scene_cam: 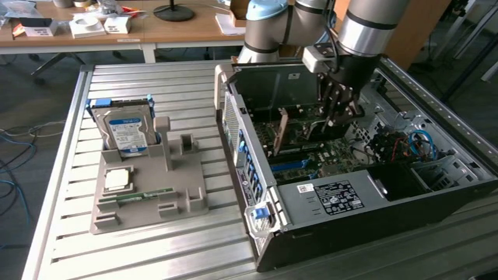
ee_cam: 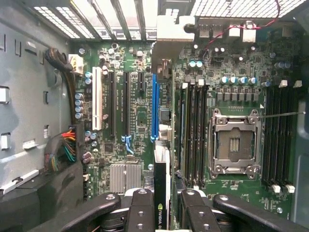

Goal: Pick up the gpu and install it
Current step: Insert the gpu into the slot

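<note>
Gripper (scene_cam: 340, 116) down inside PC case (scene_cam: 335, 201), jaws part-closed, clamped on gpu (ee_cam: 161, 169). Card edge-on over mobo (ee_cam: 137, 116), in line w/ blue slot (ee_cam: 154, 106); can't tell if seated. HDD (scene_cam: 128, 131) + RAM stick (scene_cam: 146, 196) on tray (scene_cam: 190, 181), exterior view's left.
</note>
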`<action>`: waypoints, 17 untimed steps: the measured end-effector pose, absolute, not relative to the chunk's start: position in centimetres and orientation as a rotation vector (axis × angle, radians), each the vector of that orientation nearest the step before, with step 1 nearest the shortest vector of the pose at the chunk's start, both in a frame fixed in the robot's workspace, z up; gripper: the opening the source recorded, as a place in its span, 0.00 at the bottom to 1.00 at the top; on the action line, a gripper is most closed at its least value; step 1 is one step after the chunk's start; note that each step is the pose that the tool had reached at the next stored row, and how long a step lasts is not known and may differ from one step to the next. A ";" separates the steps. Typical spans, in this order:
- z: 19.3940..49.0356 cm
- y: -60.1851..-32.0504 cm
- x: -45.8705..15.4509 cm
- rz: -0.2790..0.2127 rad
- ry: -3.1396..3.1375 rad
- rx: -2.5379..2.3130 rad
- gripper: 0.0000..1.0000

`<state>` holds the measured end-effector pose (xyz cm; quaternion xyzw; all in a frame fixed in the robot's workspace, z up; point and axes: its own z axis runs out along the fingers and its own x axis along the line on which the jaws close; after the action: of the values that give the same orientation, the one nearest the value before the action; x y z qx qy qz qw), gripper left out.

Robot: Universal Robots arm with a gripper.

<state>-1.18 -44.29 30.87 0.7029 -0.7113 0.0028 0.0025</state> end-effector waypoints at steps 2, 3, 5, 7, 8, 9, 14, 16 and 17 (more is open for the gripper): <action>30.7 -44.3 -1.2 0.009 -2.231 2.205 0.26; 30.6 -44.3 -1.2 0.009 -2.231 2.205 0.26; 30.3 -44.3 -1.2 0.009 -2.231 2.205 0.26; 30.1 -44.3 -1.2 0.009 -2.231 2.205 0.26; 30.0 -44.3 -1.2 0.009 -2.231 2.205 0.26; 30.0 -44.3 -1.2 0.009 -2.231 2.205 0.26; 30.0 -44.4 -1.2 -0.001 -2.236 2.209 0.26; 30.0 -44.4 -1.2 -0.008 -2.239 2.212 0.26; 30.0 -44.4 -1.2 -0.011 -2.240 2.213 0.26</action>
<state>-1.22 -44.44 29.98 0.7029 -0.7113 -0.0035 -0.0038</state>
